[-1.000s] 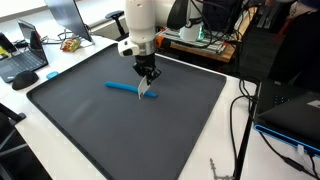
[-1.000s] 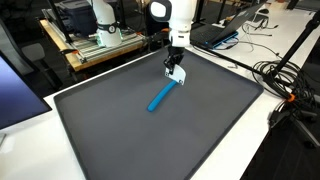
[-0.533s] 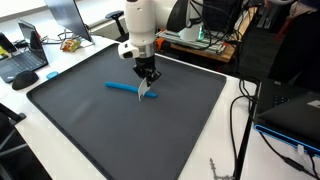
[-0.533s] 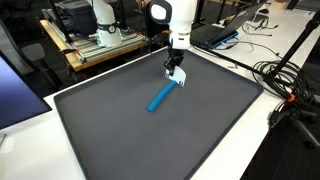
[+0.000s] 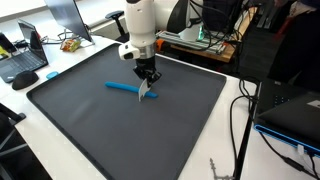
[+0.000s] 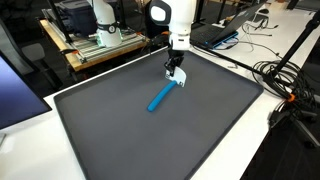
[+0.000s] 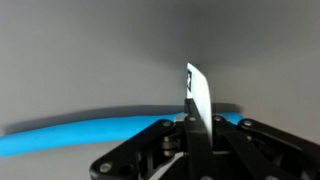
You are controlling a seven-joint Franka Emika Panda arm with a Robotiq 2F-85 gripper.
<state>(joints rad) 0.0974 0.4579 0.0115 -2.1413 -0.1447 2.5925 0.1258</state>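
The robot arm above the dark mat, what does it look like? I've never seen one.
The arm is glossy white, built of rounded, tube-like segments with bulging joints. A small pale box sits at its wrist. The gripper below is black, narrow and angular, made of linked bars in the wrist view. No markings or cables on it are clear enough to tell.

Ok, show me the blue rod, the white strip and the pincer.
blue rod (image 6: 161, 98): exterior view, mid-shaft.
white strip (image 7: 198, 95): wrist view, its upper half.
pincer (image 6: 176, 83): exterior view, between the fingertips.
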